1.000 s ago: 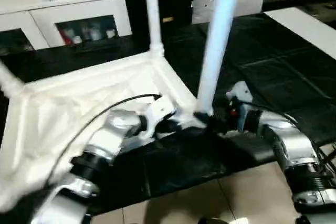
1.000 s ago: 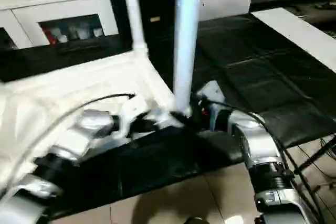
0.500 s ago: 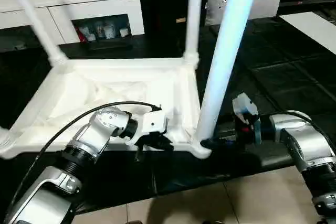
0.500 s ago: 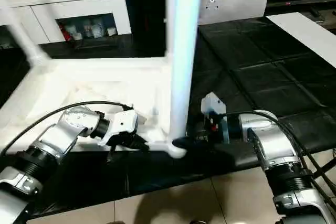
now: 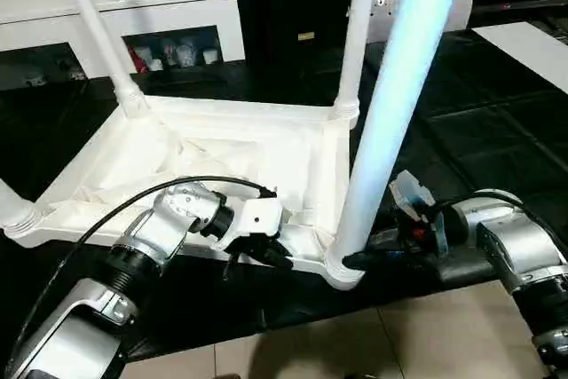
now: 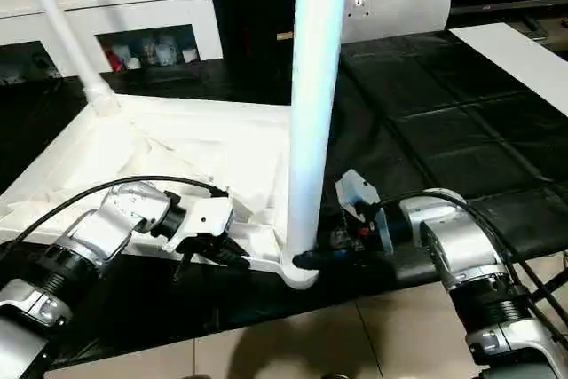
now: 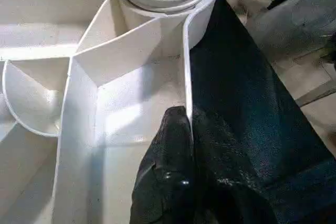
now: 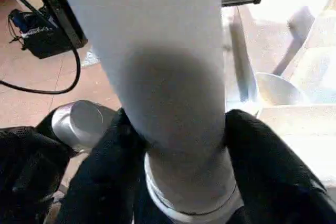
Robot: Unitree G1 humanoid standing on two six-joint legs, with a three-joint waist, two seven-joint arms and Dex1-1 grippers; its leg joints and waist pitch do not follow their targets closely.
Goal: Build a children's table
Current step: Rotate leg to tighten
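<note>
The children's table top (image 5: 222, 144) lies upside down on a black mat, ribbed underside up. White legs stand in its far left (image 5: 93, 28), far right (image 5: 355, 33) and near right (image 5: 390, 104) sockets, and the near left socket (image 5: 18, 217) shows at the picture's edge. My left gripper (image 5: 266, 255) is shut on the top's thin near rim (image 7: 185, 66). The black fingers (image 8: 105, 171) of my right gripper (image 5: 359, 259) press both sides of the near right leg's base (image 8: 173, 93), just above the corner socket.
A white cabinet with glass doors (image 5: 177, 15) stands behind the table. A white cushion (image 6: 399, 2) leans at the back right. The black mat (image 5: 497, 130) stretches to the right, with a white board (image 5: 532, 42) at its far edge. Tiled floor (image 5: 399, 335) lies in front.
The camera has shifted, so the whole scene sits differently. My right gripper's fingers have closed in on the near right leg's base. The left gripper has kept its pinch on the rim.
</note>
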